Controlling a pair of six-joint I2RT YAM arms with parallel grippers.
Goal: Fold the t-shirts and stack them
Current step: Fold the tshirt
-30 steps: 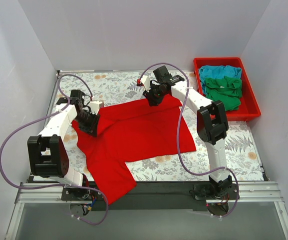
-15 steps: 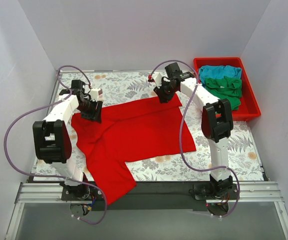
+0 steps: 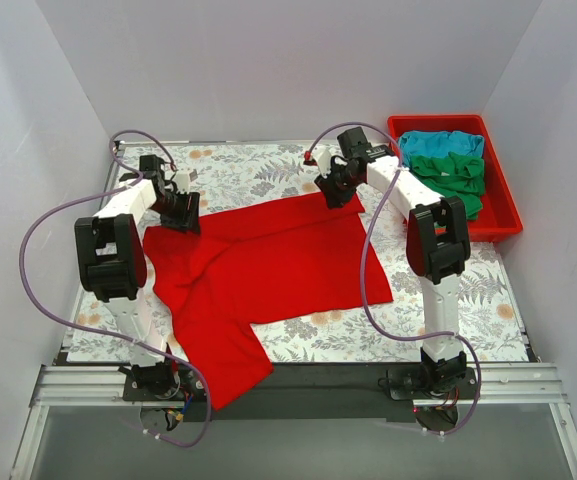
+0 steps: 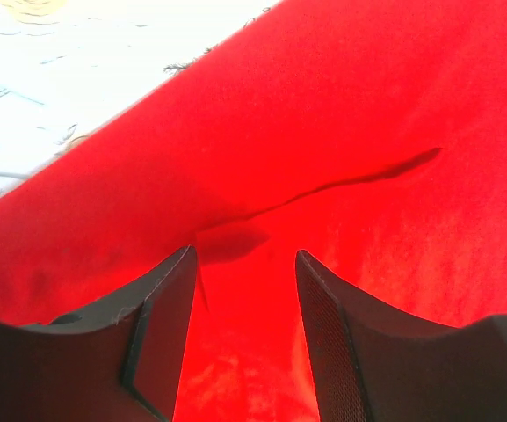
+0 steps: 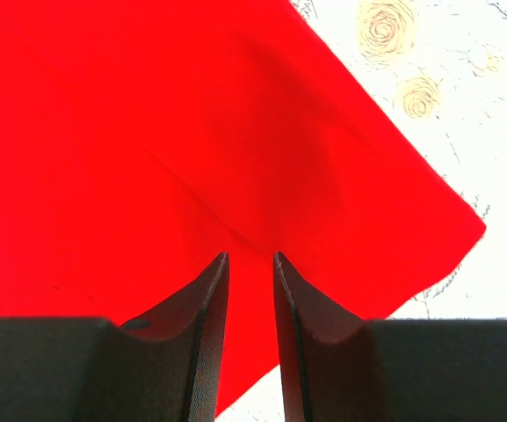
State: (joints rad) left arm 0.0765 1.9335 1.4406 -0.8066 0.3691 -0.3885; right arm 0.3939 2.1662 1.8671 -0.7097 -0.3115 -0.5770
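Both arms have moved out to the far edge of the red shirt (image 3: 268, 265), which lies spread on the table (image 3: 478, 290) left of the tray (image 3: 498, 232). The left fingers (image 4: 161, 308) are spread over a crease. The right fingers (image 5: 205, 308) are almost together, and whether they grip cannot be told. A first fold is probably being prepared. The green shirt (image 3: 453, 180) and blue shirt (image 3: 438, 143) wait inside the tray.
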